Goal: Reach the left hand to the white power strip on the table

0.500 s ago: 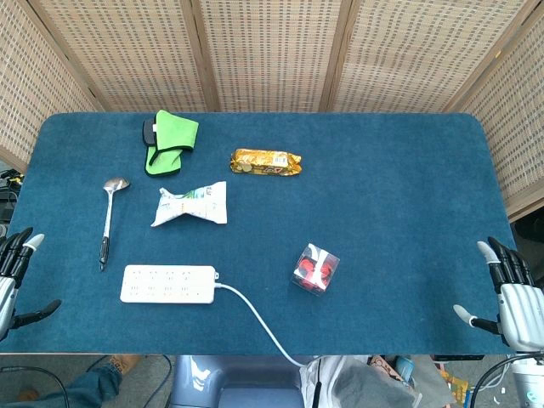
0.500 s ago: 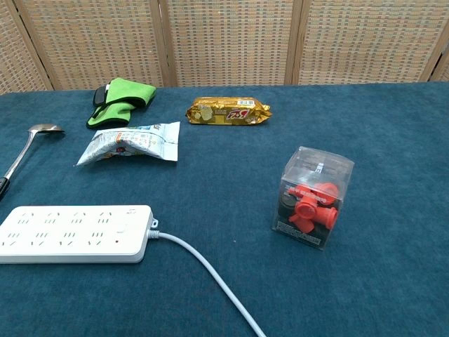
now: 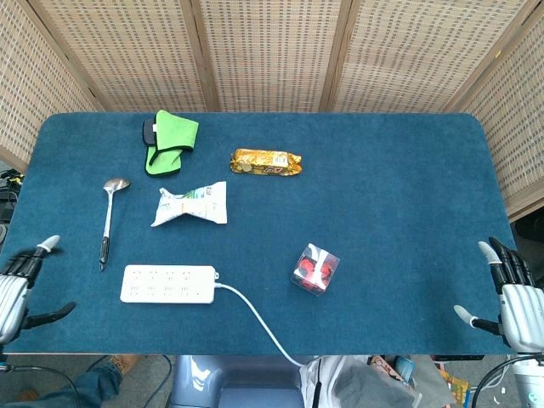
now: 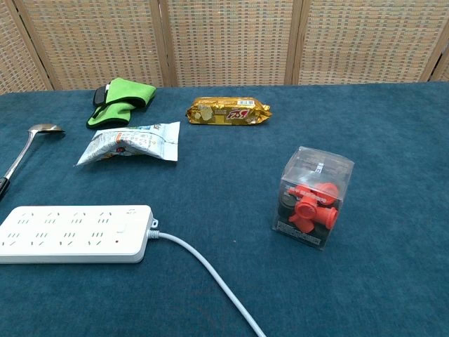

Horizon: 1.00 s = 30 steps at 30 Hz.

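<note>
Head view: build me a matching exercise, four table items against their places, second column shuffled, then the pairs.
Things:
1. white power strip
2. green cloth
3. clear box of red parts
4. gold snack packet

Places:
A. far left part of the table, near the back edge
B. right of the green cloth, towards the table's middle
C. near front edge, closest to the left hand
D. right of the power strip's cable end

Pairs: 1-C, 2-A, 3-D, 4-B

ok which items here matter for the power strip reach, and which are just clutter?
Job:
white power strip
left hand, open at the table's left edge

Lying about:
spoon
green cloth
white snack packet
gold biscuit pack
clear box of red parts
right hand, open
</note>
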### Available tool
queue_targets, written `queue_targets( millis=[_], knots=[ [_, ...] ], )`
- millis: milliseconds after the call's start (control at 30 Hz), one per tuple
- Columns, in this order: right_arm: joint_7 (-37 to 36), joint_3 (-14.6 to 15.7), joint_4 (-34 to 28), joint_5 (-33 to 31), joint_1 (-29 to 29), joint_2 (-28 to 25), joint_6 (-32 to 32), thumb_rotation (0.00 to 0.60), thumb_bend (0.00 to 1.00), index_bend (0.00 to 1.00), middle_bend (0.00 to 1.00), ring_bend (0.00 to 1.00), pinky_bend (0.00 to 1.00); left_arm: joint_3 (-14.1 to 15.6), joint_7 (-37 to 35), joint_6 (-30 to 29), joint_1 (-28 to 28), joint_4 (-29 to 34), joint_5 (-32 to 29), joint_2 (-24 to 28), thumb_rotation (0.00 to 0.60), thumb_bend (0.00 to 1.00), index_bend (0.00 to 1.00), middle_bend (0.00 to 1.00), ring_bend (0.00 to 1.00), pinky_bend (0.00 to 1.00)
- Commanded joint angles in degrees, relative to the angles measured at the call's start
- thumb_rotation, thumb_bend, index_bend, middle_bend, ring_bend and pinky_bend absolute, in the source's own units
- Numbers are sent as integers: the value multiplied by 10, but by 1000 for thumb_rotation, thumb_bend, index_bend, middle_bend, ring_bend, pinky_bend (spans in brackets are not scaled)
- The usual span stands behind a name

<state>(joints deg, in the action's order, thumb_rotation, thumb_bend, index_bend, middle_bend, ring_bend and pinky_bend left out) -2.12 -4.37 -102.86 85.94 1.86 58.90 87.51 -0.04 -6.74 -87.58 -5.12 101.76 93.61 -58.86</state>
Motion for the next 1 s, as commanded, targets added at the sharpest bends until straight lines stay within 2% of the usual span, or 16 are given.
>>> queue_targets(
  millis=[33, 100, 233, 300, 467, 700, 1000],
  knots=[
    [-3, -1, 0, -3, 0, -1, -2, 600, 0, 0, 0, 0, 0, 4, 37, 52, -26, 8, -3, -56, 600, 989, 0, 1000, 965, 1000],
    [-5, -2, 1, -5, 1, -1, -3, 600, 0, 0, 0, 0, 0, 10, 59, 93, -41, 21, -13, -70, 600, 1000, 23, 1000, 974, 1000],
    [-10, -2, 1, -7, 2, -3, -7, 600, 0, 0, 0, 0, 0, 12, 162, 164, -68, 55, -55, -95, 600, 1000, 161, 1000, 982, 1000],
    [-13, -2, 1, -8, 3, -4, -9, 600, 0, 0, 0, 0, 0, 7, 219, 205, -85, 79, -100, -116, 600, 1000, 173, 1000, 982, 1000],
    [-20, -2, 3, -11, 4, -6, -14, 600, 0, 0, 0, 0, 0, -5, 295, 248, -111, 98, -188, -165, 600, 1000, 173, 1000, 982, 1000],
    [-30, -3, 3, -17, 6, -11, -20, 600, 0, 0, 0, 0, 0, -10, 367, 261, -138, 95, -264, -213, 600, 1000, 173, 1000, 982, 1000],
    [-39, -4, 4, -21, 7, -14, -26, 600, 0, 0, 0, 0, 0, -10, 405, 248, -157, 94, -299, -242, 600, 1000, 173, 1000, 982, 1000]
  ],
)
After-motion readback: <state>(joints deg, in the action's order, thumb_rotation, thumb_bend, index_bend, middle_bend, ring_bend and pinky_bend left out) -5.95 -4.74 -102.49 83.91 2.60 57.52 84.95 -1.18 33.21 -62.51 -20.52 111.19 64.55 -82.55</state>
